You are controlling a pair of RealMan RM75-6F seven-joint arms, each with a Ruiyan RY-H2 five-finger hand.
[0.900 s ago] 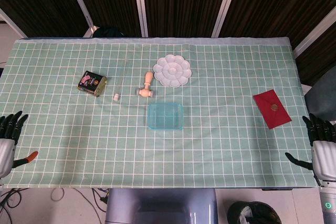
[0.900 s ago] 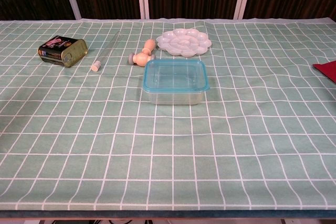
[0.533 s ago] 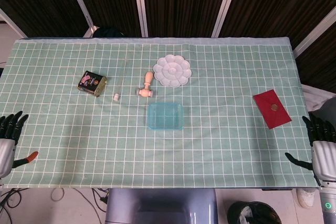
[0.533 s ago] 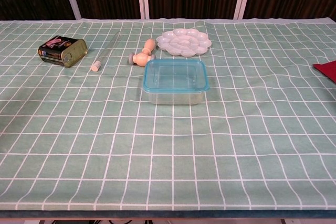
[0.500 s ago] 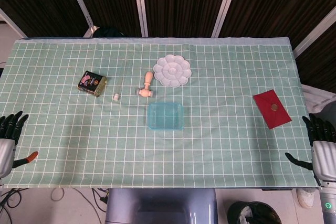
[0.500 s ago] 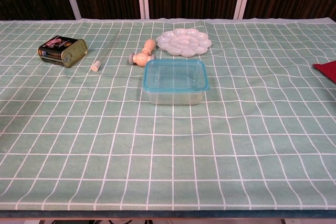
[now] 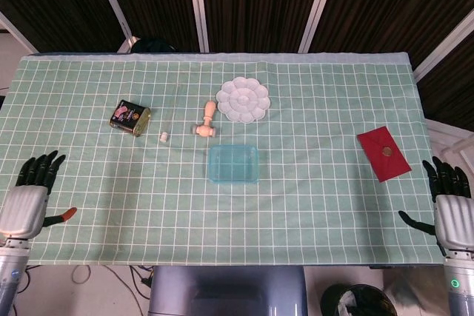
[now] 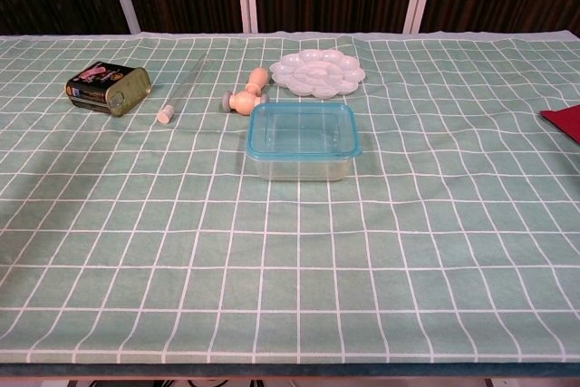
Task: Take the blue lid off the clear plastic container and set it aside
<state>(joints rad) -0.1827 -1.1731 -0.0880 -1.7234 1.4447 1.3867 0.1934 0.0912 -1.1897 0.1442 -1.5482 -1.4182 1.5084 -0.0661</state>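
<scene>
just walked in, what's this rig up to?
Nothing is being handled yet. The job is to pull the blue lid off the clear container, and the lid sits on it, mid-table. Both hands are open and empty at the near corners: left hand, right hand, each well away from the container. A tin, a wooden piece, a white palette and a red envelope lie around it.

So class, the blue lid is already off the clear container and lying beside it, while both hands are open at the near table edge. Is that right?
Not quite. The blue lid is on the clear container, as the chest view shows. The rest holds: the left hand and right hand are open at the near edge.
</scene>
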